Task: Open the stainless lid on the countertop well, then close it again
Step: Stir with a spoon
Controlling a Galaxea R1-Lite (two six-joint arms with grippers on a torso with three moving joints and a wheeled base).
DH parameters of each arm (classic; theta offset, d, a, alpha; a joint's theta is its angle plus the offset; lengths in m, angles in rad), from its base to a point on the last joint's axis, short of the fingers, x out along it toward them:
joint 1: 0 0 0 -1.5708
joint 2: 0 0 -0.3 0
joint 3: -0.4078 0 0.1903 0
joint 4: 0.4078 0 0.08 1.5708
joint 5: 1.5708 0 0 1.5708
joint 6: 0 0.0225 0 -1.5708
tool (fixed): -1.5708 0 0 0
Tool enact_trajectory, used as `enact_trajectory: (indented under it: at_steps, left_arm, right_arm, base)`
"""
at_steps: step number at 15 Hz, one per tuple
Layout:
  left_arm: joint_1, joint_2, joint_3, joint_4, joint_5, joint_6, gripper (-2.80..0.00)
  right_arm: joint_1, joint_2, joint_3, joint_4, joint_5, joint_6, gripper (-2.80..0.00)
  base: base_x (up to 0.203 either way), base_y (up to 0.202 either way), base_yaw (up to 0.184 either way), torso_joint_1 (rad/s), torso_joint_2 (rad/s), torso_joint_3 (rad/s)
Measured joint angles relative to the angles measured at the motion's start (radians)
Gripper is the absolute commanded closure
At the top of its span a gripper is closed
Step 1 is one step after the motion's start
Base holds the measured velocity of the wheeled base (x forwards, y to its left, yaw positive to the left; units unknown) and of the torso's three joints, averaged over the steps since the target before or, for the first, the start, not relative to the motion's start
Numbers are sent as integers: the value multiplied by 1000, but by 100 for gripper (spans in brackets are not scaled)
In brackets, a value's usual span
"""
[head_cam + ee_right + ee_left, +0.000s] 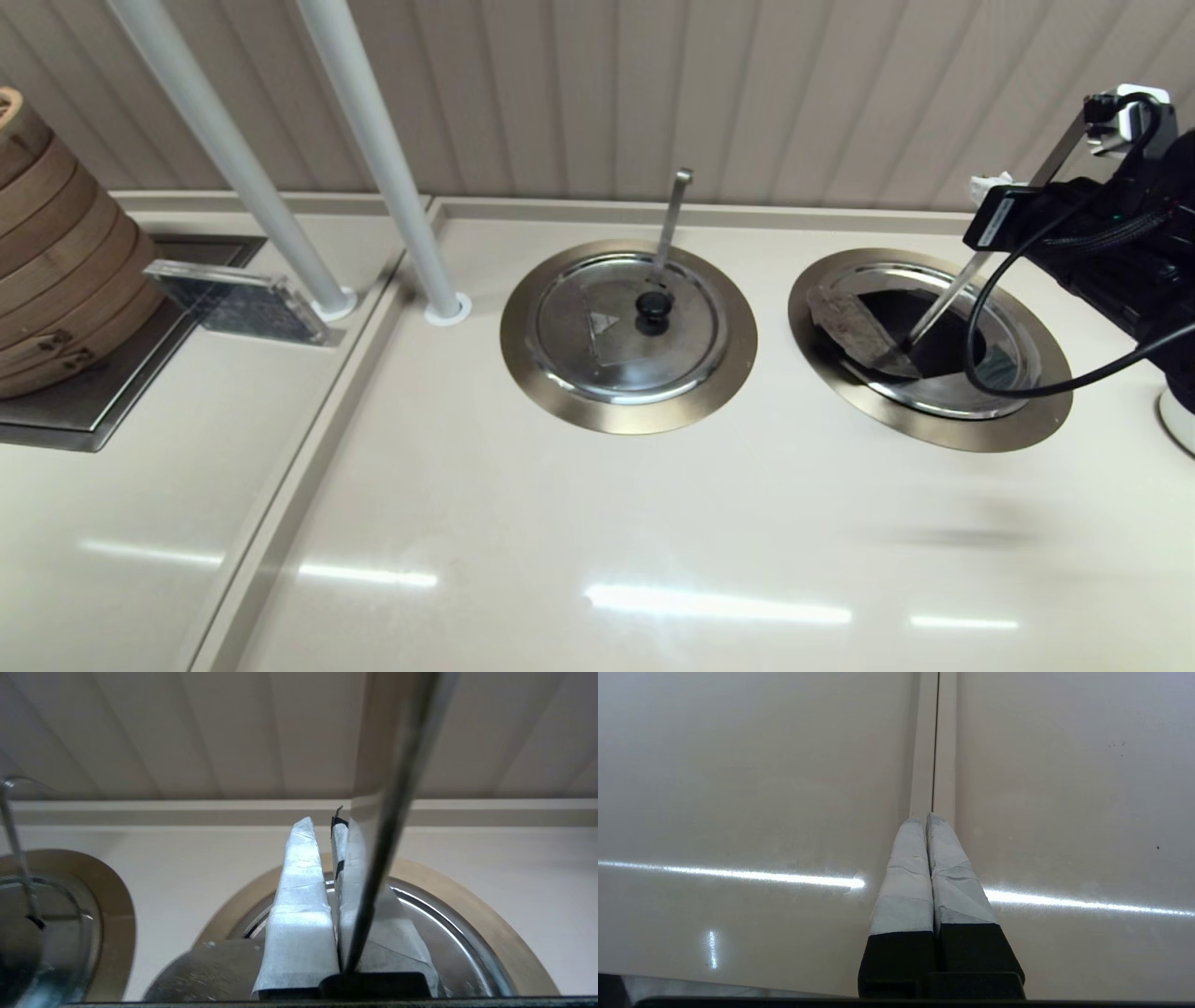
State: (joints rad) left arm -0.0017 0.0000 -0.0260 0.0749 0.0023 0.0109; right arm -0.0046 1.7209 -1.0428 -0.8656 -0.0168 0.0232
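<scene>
**Steel flap folded back, right-hand well half open**

Stainless steel shows in two round covers set into the beige counter (597, 523). The stainless lid (1008, 322) in question sits in the countertop well (934, 434) on the robot's right. Its creased wedge flap (851, 327) is folded back onto the left side of the lid, exposing a dark triangular opening through which a ladle handle (943, 303) rises at a slant. The neighbouring lid (624, 327), marked with a small triangle sticker by its black knob (653, 306), lies fully closed in its own ring with a second ladle handle (674, 219) standing behind it.

The right gripper (322, 826) hovers above the well's far-right side. In the right wrist view its taped fingers (299, 905) stand almost pressed together with only a thin slit between them, and the ladle handle is pinched there; it crosses just in front of one finger. The left gripper (924, 819) is parked over bare counter along a seam, its taped fingers closed against each other and empty.

By my reading, the opening half is done and the closing half is at hand. The next move calls for the right gripper to move the ladle handle it holds, then let it go. The slanted handle stands in the gap, so the flap may snag or rest against it rather than seat flat.
</scene>
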Motion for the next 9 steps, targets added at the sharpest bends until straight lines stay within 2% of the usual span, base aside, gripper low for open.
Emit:
enact_trajectory:
  at_steps: [3,5,7,9]
  left_arm:
    - [0,0,0,0,0,0,0]
    - [0,0,0,0,0,0,0]
    - [0,0,0,0,0,0,0]
    - [0,0,0,0,0,0,0]
  right_arm:
    - [20,-8,17,49,17,-1,0]
    - [-4,-16,19,113,35,-63,0]
    - [-41,-13,18,117,34,-134,0]
    - [-55,2,13,108,24,-145,0]
  base:
    - [0,0,0,0,0,0]
    - [0,0,0,0,0,0]
    - [0,0,0,0,0,0]
    - [0,0,0,0,0,0]
